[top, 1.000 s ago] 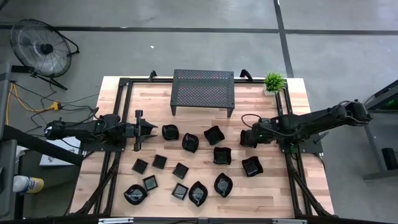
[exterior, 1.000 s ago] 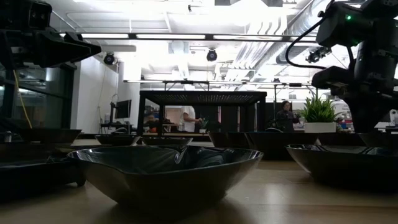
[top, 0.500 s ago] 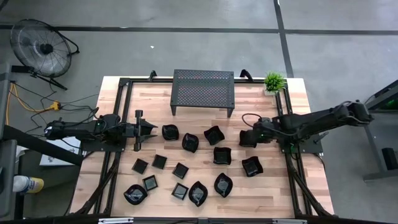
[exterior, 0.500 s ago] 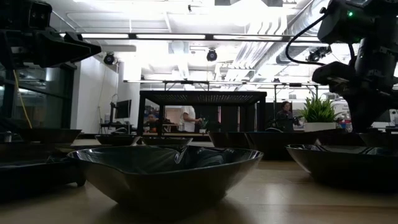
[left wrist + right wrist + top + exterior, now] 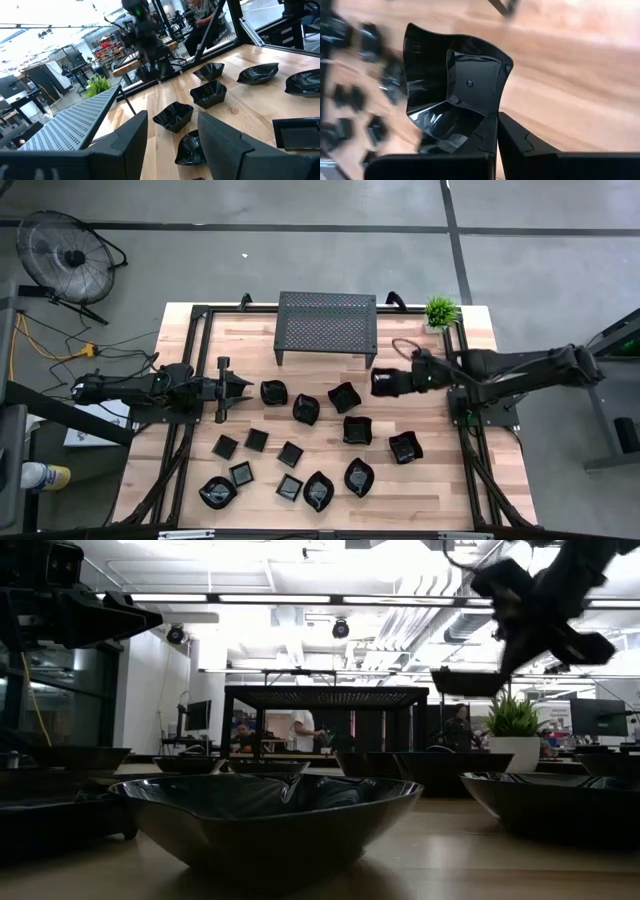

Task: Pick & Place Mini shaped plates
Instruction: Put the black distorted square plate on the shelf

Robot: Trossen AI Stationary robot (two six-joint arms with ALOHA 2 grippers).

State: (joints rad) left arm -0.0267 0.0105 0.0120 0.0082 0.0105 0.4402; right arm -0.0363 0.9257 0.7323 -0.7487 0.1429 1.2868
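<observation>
Right wrist view: I see my right gripper (image 5: pixel 496 131) clamped on a wavy plate's (image 5: pixel 452 92) rim, lifted above the table (image 5: pixel 420 480) beside the rack (image 5: pixel 327 325). Left gripper (image 5: pixel 238 388) waits at table's left, fingers apart. Other plates (image 5: pixel 290 453) lie mid-table.

light: bright overhead | low view: backlit silhouettes | right wrist: motion-blurred

Glossy black plates (image 5: pixel 303 438), one (image 5: pixel 384 384) airborne
</observation>
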